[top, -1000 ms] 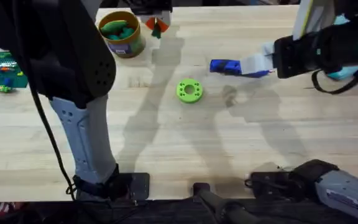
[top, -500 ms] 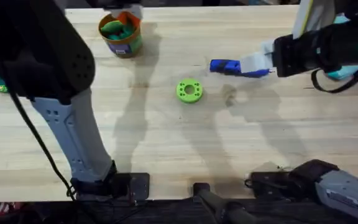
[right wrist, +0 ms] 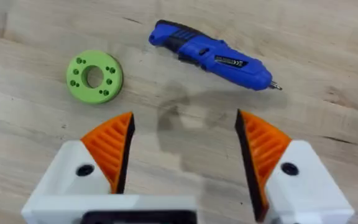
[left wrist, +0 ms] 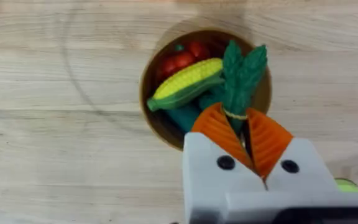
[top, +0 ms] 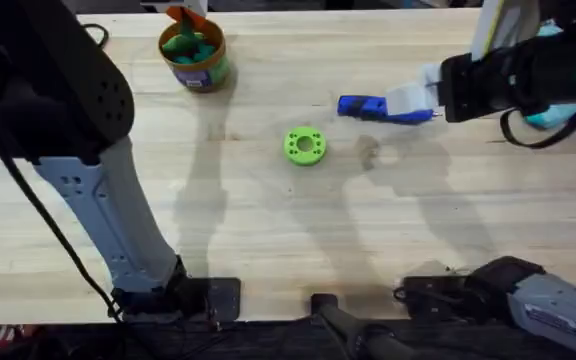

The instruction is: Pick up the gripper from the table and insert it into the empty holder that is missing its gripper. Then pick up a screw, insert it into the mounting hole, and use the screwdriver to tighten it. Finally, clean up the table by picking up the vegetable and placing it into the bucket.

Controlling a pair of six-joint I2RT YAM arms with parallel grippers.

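Bright even light, soft shadows, blurred foreground

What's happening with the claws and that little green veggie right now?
Left gripper shut on vegetable, above the bucket. Right gripper jaws open, empty, above the screwdriver. Nothing in the way.

We see a bench [right wrist: 328,56] of pale, matt wood with visible grain. The screwdriver [right wrist: 211,55] looks like glossy blue plastic with a small metal tip. The green disc [right wrist: 94,76] appears matt plastic. The left pincer [left wrist: 246,142] has ribbed orange pads on smooth white plastic, pinching a matt green vegetable [left wrist: 241,78].
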